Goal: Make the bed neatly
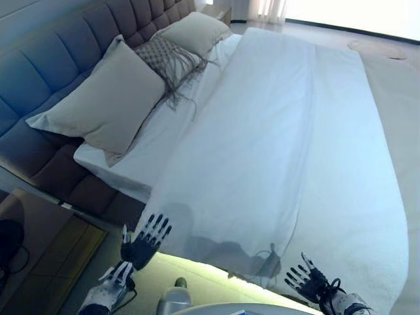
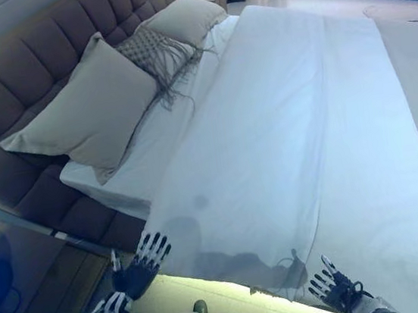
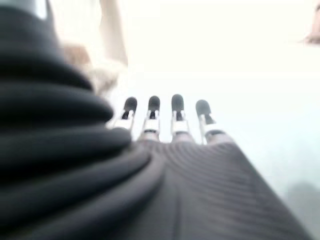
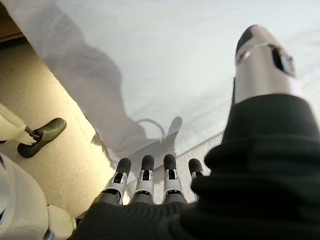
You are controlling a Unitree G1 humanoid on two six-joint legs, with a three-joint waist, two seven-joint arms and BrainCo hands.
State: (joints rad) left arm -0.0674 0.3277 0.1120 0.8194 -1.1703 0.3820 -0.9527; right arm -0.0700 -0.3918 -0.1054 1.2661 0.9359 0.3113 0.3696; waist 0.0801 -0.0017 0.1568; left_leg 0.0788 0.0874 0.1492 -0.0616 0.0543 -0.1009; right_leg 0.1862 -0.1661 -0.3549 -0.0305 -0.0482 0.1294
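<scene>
A white duvet [image 1: 289,151] lies spread flat over the bed, its near edge hanging over the side. The white sheet [image 1: 164,131] shows bare between the duvet and the pillows. Two beige pillows [image 1: 105,98] [image 1: 197,29] and a fringed patterned cushion [image 1: 167,59] lean on the dark tufted headboard [image 1: 59,52]. My left hand [image 1: 143,243] is open, fingers straight, just short of the duvet's near left corner. My right hand [image 1: 308,281] is open too, above the duvet's near edge; it also shows in the right wrist view [image 4: 150,180], holding nothing.
A dark nightstand [image 1: 39,249] stands to the left beside the headboard. Beige carpet [image 1: 197,282] runs along the bed's near side. A bright window [image 1: 354,13] lies beyond the far end of the bed.
</scene>
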